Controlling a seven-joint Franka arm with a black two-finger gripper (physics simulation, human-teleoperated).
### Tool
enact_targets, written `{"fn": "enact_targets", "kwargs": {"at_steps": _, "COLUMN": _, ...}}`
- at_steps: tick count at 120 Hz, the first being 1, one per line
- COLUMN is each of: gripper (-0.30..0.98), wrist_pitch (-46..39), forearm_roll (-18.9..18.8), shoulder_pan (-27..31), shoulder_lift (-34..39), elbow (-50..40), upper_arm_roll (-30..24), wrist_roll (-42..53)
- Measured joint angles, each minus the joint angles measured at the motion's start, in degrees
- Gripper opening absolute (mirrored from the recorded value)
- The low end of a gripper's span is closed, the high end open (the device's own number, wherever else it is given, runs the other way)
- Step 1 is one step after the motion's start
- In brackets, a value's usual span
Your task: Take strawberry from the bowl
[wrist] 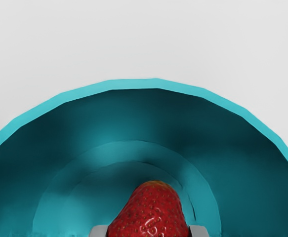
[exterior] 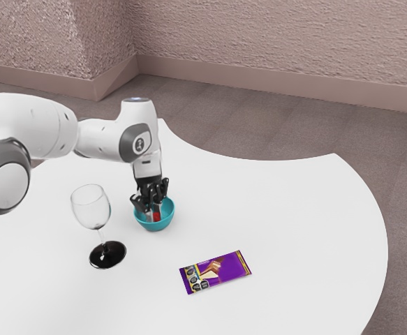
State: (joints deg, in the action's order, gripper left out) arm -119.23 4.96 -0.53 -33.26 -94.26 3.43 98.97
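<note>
In the exterior view my gripper (exterior: 153, 213) reaches down into the teal bowl (exterior: 165, 220), with the red strawberry (exterior: 156, 216) low between its fingers. The wrist view has the strawberry (wrist: 151, 212) inside the bowl (wrist: 134, 84), over its round base. Grey fingertips press against it from two sides, so my gripper (wrist: 149, 231) is shut on it. The strawberry's lower part is hidden, and whether it touches the bowl's bottom I cannot tell.
A wine glass (exterior: 91, 208) with a black base stands close to the bowl, toward the exterior view's left. A purple chocolate packet (exterior: 224, 269) lies on the white table (exterior: 294, 230), nearer the exterior camera.
</note>
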Motion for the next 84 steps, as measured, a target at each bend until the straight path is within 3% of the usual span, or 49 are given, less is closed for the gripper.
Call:
{"fn": "enact_targets", "kwargs": {"at_steps": 23, "gripper": 0.05, "wrist_pitch": 0.65, "forearm_roll": 0.07, "shoulder_pan": -0.48, "shoulder_lift": 8.37, "elbow": -0.26, "upper_arm_roll": -0.61, "wrist_roll": -0.45}}
{"fn": "enact_targets", "kwargs": {"at_steps": 31, "gripper": 0.04, "wrist_pitch": 1.51, "forearm_roll": 0.05, "shoulder_pan": -3.84, "shoulder_lift": 10.08, "elbow": -0.57, "upper_arm_roll": -1.49, "wrist_roll": -1.17}}
{"fn": "enact_targets", "kwargs": {"at_steps": 42, "gripper": 0.03, "wrist_pitch": 2.27, "forearm_roll": 0.12, "shoulder_pan": -9.55, "shoulder_lift": 9.55, "elbow": -0.56, "upper_arm_roll": -1.86, "wrist_roll": -2.58}}
{"fn": "enact_targets", "kwargs": {"at_steps": 61, "gripper": 0.04, "wrist_pitch": 2.83, "forearm_roll": 0.95, "shoulder_pan": -12.37, "shoulder_lift": 4.67, "elbow": 1.59, "upper_arm_roll": -2.05, "wrist_roll": -4.78}}
{"fn": "enact_targets", "kwargs": {"at_steps": 84, "gripper": 0.40, "wrist_pitch": 4.06, "forearm_roll": 0.99, "shoulder_pan": -12.68, "shoulder_lift": 8.14, "elbow": 1.89, "upper_arm_roll": -2.01, "wrist_roll": -7.86}}
